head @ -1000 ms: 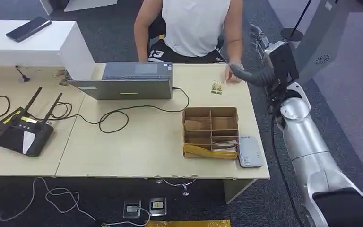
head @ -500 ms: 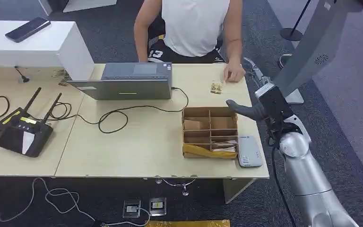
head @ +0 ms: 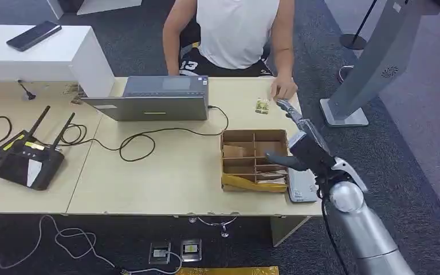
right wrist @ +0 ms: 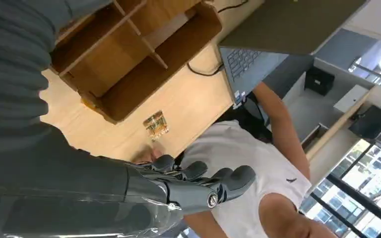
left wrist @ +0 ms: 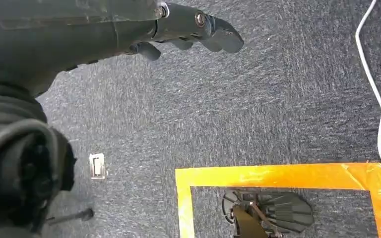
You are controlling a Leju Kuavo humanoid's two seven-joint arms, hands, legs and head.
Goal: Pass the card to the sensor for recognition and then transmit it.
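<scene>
Reaching in from the bottom right of the head view, the silver right arm (head: pixel 364 235) ends in the right hand (head: pixel 298 146), which hangs over the right side of the cardboard box (head: pixel 255 160). Its fingers are spread out and it holds nothing. The thumb sticks out over the box.

Just under the hand, a small white sensor (head: pixel 301 184) lies flat on the table (head: pixel 166 177), touching the right wall of the box. The box has small rooms inside, and cards (head: pixel 270 175) lie in the near right room.

The left hand (left wrist: pixel 188 32) hangs down over grey carpet with orange tape (left wrist: pixel 278 177) on it. Its fingers are a bit bent and hold nothing.

Further back, a black cable (head: pixel 149 137) runs across the table to a grey laptop (head: pixel 154 98). A black router (head: pixel 26 159) sits on the left. A small clear thing (head: pixel 262 105) lies near the far edge, just beside a person's hand (head: pixel 285 89). The person (head: pixel 235 31) sits behind the table in a white top.
</scene>
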